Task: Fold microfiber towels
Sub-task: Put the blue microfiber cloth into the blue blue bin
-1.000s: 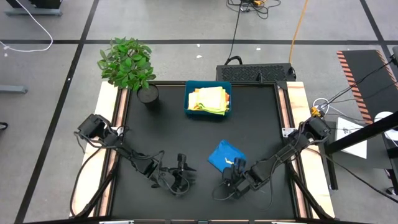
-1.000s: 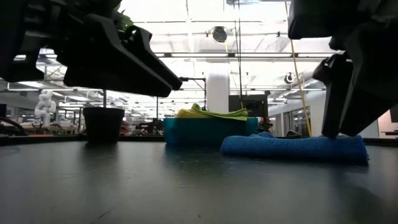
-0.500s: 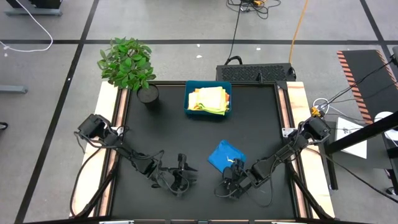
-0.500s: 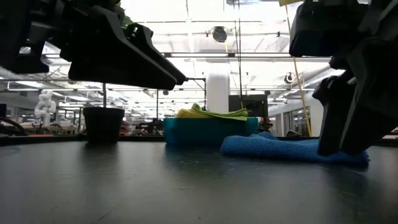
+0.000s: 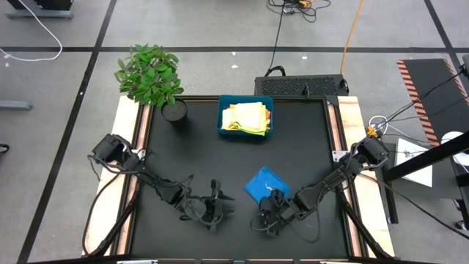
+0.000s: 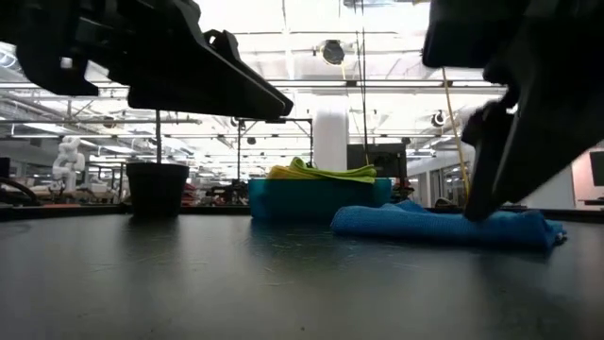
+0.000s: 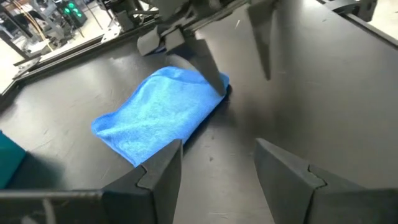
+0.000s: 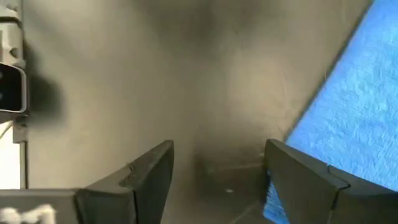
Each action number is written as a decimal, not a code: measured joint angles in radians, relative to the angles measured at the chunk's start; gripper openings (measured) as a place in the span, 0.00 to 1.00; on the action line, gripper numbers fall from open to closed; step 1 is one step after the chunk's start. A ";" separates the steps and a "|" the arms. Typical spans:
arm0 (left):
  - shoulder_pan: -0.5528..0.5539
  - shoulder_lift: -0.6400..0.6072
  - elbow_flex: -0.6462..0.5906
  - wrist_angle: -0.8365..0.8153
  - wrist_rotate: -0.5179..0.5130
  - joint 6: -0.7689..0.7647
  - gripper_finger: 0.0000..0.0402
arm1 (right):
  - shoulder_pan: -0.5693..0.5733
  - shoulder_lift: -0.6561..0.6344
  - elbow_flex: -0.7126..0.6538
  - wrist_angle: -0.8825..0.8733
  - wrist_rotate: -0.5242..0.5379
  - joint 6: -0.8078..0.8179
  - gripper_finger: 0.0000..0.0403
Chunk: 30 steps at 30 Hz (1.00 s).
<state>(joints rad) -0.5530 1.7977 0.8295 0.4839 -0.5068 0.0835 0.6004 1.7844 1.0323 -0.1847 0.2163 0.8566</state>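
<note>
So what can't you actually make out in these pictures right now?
- Stack in the teal-blue rectangular tray: low view shows only top edges behind its wall; high view too small to count the cloths.
- Blue microfiber towel: right wrist view cuts it off at the edge; the right gripper covers its far corner in the left wrist view.

Towel (image 5: pixel 264 182) before tray (image 5: pixel 245 133)

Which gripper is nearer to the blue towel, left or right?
Right. The right gripper is open at the blue towel's near edge; the left gripper is open, apart above bare table.
</note>
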 joint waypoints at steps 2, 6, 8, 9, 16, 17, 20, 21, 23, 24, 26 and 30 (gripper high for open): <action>0.006 0.000 0.000 0.000 0.000 0.000 0.50 | 0.001 0.000 0.012 -0.013 0.020 -0.022 0.61; 0.017 0.000 0.000 0.000 0.001 -0.013 0.50 | -0.004 0.000 0.040 -0.117 0.042 -0.028 0.61; 0.019 0.000 0.000 -0.003 0.009 -0.014 0.50 | -0.005 0.000 0.068 -0.208 0.043 0.000 0.61; 0.019 0.000 0.000 -0.006 0.009 -0.014 0.50 | -0.006 0.000 0.085 -0.257 0.043 0.004 0.61; 0.018 0.000 0.000 -0.011 0.010 -0.014 0.50 | -0.003 0.000 0.138 -0.375 0.090 -0.006 0.61; 0.019 0.000 0.000 -0.011 0.010 -0.014 0.50 | -0.003 0.002 0.138 -0.388 0.096 -0.005 0.61; 0.020 0.000 0.000 -0.012 0.009 -0.021 0.50 | -0.003 0.024 0.137 -0.408 0.096 -0.002 0.61; 0.020 0.000 0.000 -0.012 0.009 -0.025 0.50 | -0.003 0.034 0.137 -0.403 0.096 -0.002 0.61; 0.020 0.000 0.000 -0.015 0.010 -0.026 0.50 | -0.003 0.051 0.137 -0.374 0.096 -0.012 0.61; 0.020 0.000 0.000 -0.017 0.010 -0.026 0.50 | -0.003 0.059 0.137 -0.363 0.096 -0.020 0.61; 0.020 0.000 0.000 -0.017 0.010 -0.026 0.50 | -0.003 0.070 0.137 -0.347 0.096 -0.029 0.61; 0.020 0.000 0.000 -0.017 0.010 -0.027 0.50 | -0.004 0.082 0.137 -0.351 0.099 -0.027 0.61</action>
<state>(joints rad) -0.5331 1.7977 0.8295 0.4668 -0.4973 0.0566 0.5965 1.8666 1.1694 -0.5357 0.3148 0.8291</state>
